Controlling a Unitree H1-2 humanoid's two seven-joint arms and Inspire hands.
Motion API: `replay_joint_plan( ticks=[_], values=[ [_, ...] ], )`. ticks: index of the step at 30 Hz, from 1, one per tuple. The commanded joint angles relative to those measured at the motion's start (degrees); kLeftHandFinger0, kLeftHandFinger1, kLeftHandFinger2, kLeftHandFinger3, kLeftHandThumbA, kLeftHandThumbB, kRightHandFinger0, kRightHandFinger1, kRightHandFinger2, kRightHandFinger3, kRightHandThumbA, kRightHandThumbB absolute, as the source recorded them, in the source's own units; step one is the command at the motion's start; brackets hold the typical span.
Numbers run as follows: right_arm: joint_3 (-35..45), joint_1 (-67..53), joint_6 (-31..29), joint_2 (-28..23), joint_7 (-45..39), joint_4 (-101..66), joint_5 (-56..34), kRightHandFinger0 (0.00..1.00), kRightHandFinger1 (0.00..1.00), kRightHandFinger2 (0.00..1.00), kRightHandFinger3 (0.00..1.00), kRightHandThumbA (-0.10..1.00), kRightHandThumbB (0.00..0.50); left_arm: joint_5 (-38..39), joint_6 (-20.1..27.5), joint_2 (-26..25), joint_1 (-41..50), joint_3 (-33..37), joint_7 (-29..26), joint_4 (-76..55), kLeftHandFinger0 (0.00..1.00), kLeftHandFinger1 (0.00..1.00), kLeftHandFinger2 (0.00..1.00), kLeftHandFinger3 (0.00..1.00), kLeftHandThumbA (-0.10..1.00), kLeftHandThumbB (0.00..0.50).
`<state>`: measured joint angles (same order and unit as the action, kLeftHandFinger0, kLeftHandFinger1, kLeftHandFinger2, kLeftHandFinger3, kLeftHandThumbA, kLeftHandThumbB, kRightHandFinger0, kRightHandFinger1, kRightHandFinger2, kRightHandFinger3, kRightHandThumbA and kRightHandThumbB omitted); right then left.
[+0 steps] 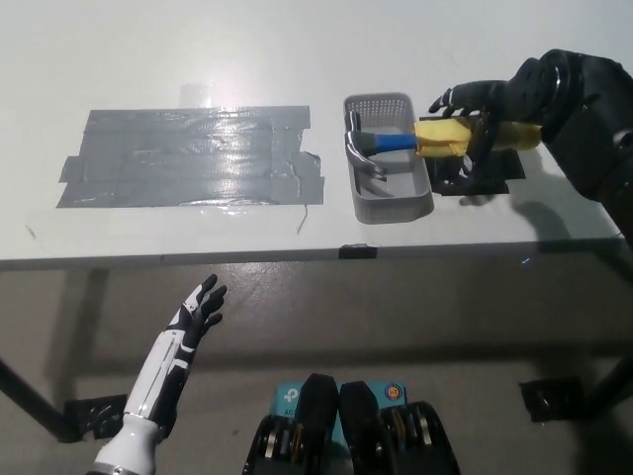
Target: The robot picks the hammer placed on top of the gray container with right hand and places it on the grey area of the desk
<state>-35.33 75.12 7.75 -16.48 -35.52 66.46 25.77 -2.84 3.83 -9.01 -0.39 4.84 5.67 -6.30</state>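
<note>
The hammer (398, 142) lies across the gray basket (396, 209) at the table's right: steel head inside the basket, blue neck on its right rim, yellow grip sticking out to the right. My black right hand (482, 111) reaches in from the right, its fingers open over the yellow grip just beyond the basket. The hammer still rests on the basket. The grey taped area (188, 158) covers the table's left half, well apart from the hammer. My white left hand (198, 312) hangs open below the table's front edge at lower left.
A black patch (492, 182) lies on the table under the hammer's grip, right of the basket. The table's front edge (297, 257) runs across the middle of the view, with floor below it.
</note>
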Motion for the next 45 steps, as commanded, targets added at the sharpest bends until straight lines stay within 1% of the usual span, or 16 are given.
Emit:
replay_joint_plan(
  ticks=[1,21,22,23,24,25,26,27,29,30,31,32,34,37,42,45],
  values=[
    [1.2,4.4,-2.3,0.5,1.9,1.2,0.9,1.00,1.00,1.00,1.00,1.00,0.365,0.2,0.7,-0.8,-0.7,0.0,1.3,-2.2,1.00,1.00,1.00,1.00,1.00,0.179],
    [1.4,5.3,-1.7,2.7,6.6,7.1,3.0,1.00,1.00,1.00,1.00,1.00,0.339,0.5,0.6,-1.2,-1.0,0.0,1.7,-2.6,1.00,1.00,1.00,1.00,1.00,0.178],
    [2.0,4.3,-2.4,2.8,12.1,6.6,3.3,1.00,1.00,1.00,1.00,0.84,0.341,0.4,0.7,-1.2,-1.1,0.0,1.7,-2.6,1.00,1.00,1.00,1.00,1.00,0.175],
    [2.8,3.8,-2.3,3.1,15.6,6.8,3.0,1.00,1.00,1.00,1.00,0.68,0.308,0.3,0.7,-1.2,-1.1,0.1,1.7,-2.6,1.00,1.00,1.00,1.00,1.00,0.174],
    [3.3,2.8,-2.7,3.3,21.2,6.3,3.3,0.85,1.00,1.00,1.00,0.30,0.270,0.4,0.5,-1.2,-1.0,0.1,1.8,-2.7,1.00,1.00,1.00,1.00,1.00,0.176],
    [2.4,1.8,-4.7,3.2,25.8,5.5,4.9,0.53,0.65,0.59,0.58,-0.01,0.195,0.3,0.3,-1.3,-1.1,0.1,1.8,-2.8,1.00,1.00,1.00,1.00,1.00,0.182],
    [2.1,1.4,-5.5,3.1,27.8,5.2,5.6,0.31,0.47,0.50,0.54,-0.08,0.236,0.2,0.2,-1.3,-1.1,0.1,1.8,-2.9,1.00,1.00,1.00,1.00,1.00,0.182],
    [1.7,0.4,-6.3,3.3,33.2,4.8,6.8,0.01,0.12,0.21,0.30,-0.10,0.222,0.3,-0.3,-1.3,-1.1,0.1,1.9,-3.2,1.00,1.00,1.00,1.00,1.00,0.185],
    [2.5,-0.4,-7.9,3.6,37.2,4.8,6.4,0.00,0.20,0.49,0.46,-0.10,0.211,0.4,-0.4,-1.3,-1.2,0.0,1.9,-3.2,1.00,1.00,1.00,1.00,1.00,0.188],
    [3.0,-0.8,-8.3,4.0,38.2,4.9,5.9,0.00,0.42,0.82,0.74,-0.10,0.166,0.5,-0.6,-1.4,-1.2,0.0,1.9,-3.3,1.00,1.00,1.00,1.00,1.00,0.189],
    [3.0,-1.0,-8.5,4.0,38.7,4.8,6.0,0.00,0.46,0.87,0.79,-0.10,0.160,0.5,-0.6,-1.4,-1.2,0.0,2.0,-3.4,1.00,1.00,1.00,1.00,1.00,0.190],
    [2.9,-1.1,-8.8,4.1,39.5,4.8,6.1,0.02,0.52,0.90,0.88,-0.10,0.150,0.5,-0.7,-1.4,-1.3,0.0,2.0,-3.4,1.00,1.00,1.00,1.00,1.00,0.190],
    [2.6,-1.2,-9.2,4.2,40.7,4.9,6.4,0.04,0.56,0.93,0.96,-0.10,0.130,0.8,-0.2,-1.4,-1.4,0.1,2.1,-3.1,1.00,1.00,1.00,1.00,1.00,0.182],
    [2.6,-1.3,-9.7,4.3,42.1,5.0,6.3,0.05,0.55,0.90,0.85,-0.10,0.097,0.7,-0.2,-1.4,-1.5,0.0,2.1,-3.0,1.00,1.00,1.00,1.00,1.00,0.179],
    [3.0,-1.5,-10.5,4.1,43.4,5.2,5.9,0.05,0.53,0.87,0.82,-0.10,0.092,0.9,-0.5,-1.5,-1.7,0.0,2.2,-3.0,1.00,1.00,1.00,1.00,1.00,0.188],
    [3.9,-1.3,-10.5,4.2,44.2,5.5,5.2,0.04,0.49,0.83,0.71,-0.10,0.100,1.2,-0.5,-1.6,-1.9,-0.1,2.3,-3.1,1.00,1.00,1.00,1.00,1.00,0.185]
  ],
)
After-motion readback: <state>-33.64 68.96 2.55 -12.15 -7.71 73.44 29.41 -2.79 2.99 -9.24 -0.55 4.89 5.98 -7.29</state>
